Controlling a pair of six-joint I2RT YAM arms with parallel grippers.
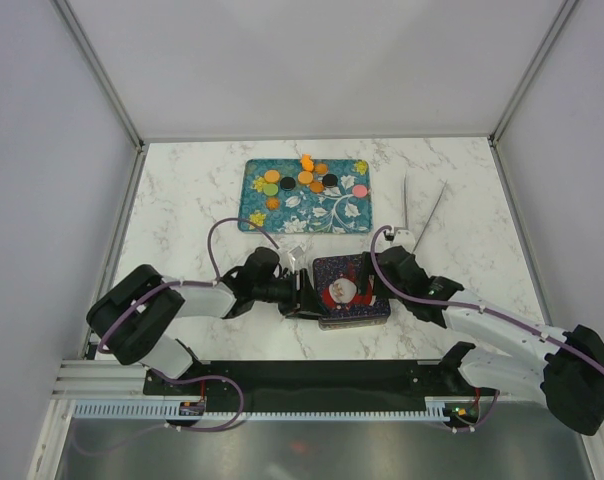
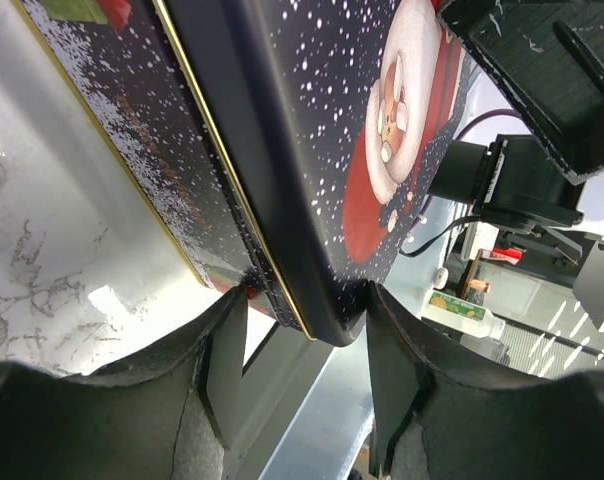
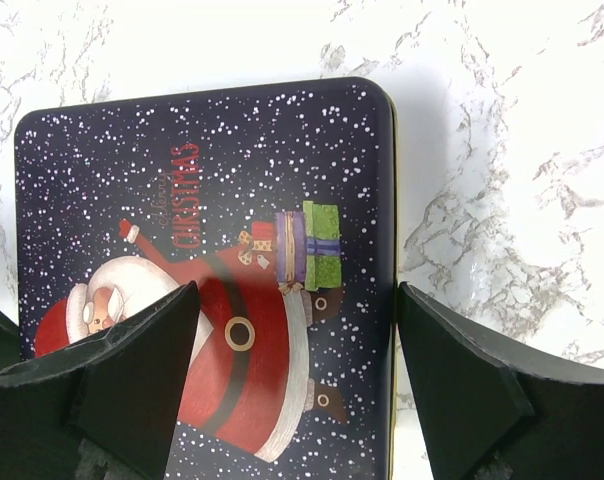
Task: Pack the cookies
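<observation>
Cookies (image 1: 304,178): orange, green, pink & black discs, all on teal floral tray (image 1: 354,214) at far centre of marble table (image 1: 182,200), well apart from both claws. L gripper (image 2: 307,308) is clenched on tin lid (image 2: 312,150) at a corner, fingers either side of its rim, gold-trimmed base just beside. R gripper (image 3: 297,300) is released, jaws wide, over the Christmas tin (image 1: 350,292). One finger is above Santa, the other past the tin's edge; can't tell if it touches. Tin sits btwn the two arms, tray beyond it. Two thin metal rods (image 1: 406,205) lie right of tray.
</observation>
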